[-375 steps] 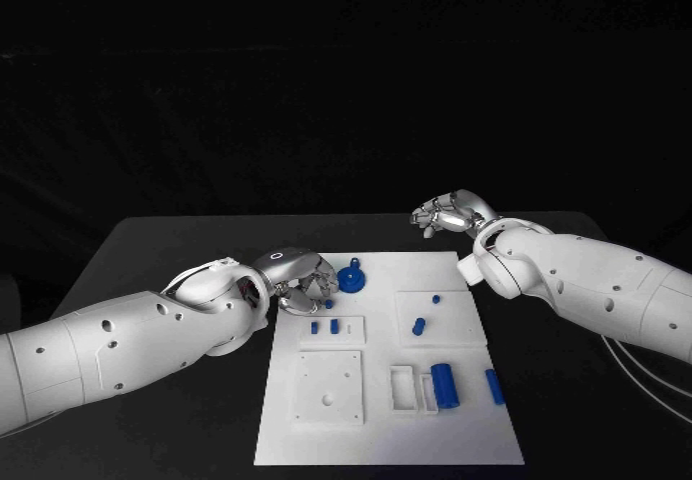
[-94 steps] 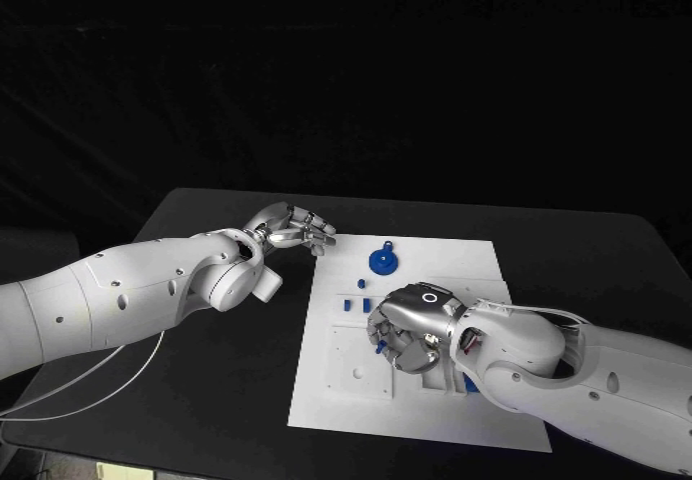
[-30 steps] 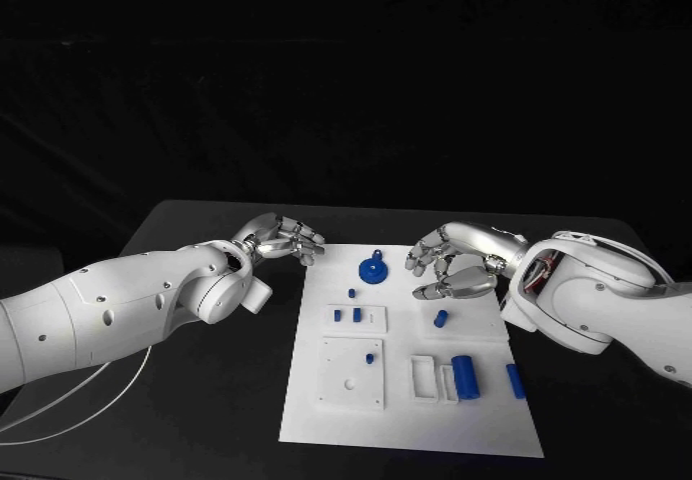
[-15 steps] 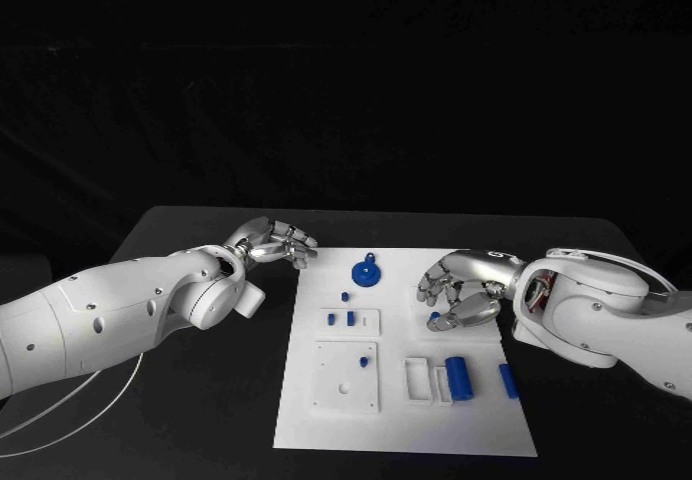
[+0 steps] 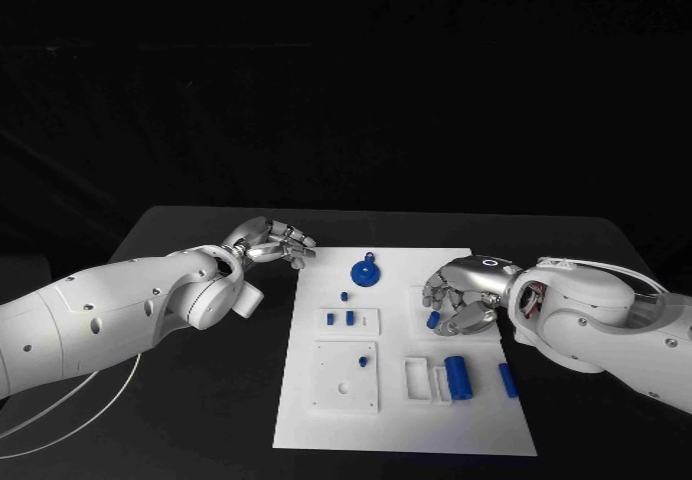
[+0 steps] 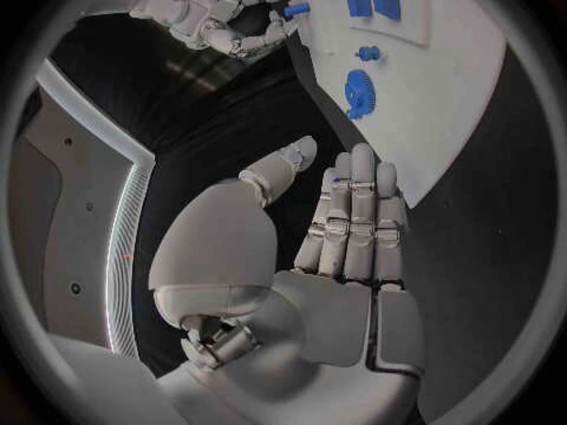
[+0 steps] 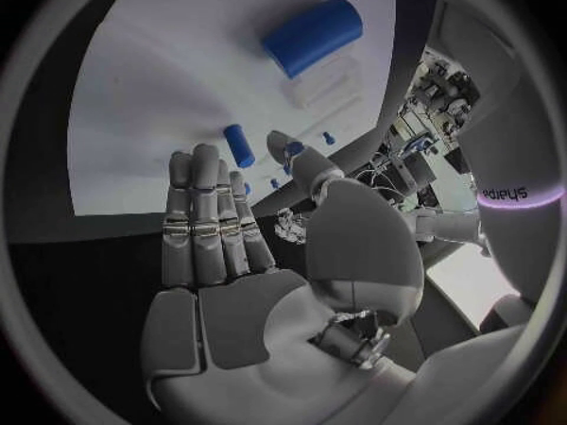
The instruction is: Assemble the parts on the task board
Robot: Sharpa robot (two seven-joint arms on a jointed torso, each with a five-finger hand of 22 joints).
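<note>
- Silver left hand [image 5: 270, 242] hovers over the black tabletop [image 5: 173, 240] just beside the far left corner of the task board [image 5: 411, 420]. Its fingers are loosely spread and hold nothing; the left wrist view shows them straight and empty.
- White task board lies in the middle of the tabletop. On it I see a blue round part with a handle [image 5: 368, 271] near the far edge, two small blue pegs [image 5: 339, 319] standing in a small white block, one small part [image 5: 364, 360] on a larger white block, and a thick blue cylinder [image 5: 459, 377] near the front.
- Right hand [image 5: 464, 294] is over the right side of the board, fingers curved down around a short blue peg [image 5: 433, 319]. It seems open and not yet gripping; the right wrist view shows flat fingers with nothing in them.
- Risk, as I judge it: the peg is small and round, so closing off-centre could roll it away or knock it off the board edge. A bad pinch could also tilt it, and then it would not enter its hole.
</note>
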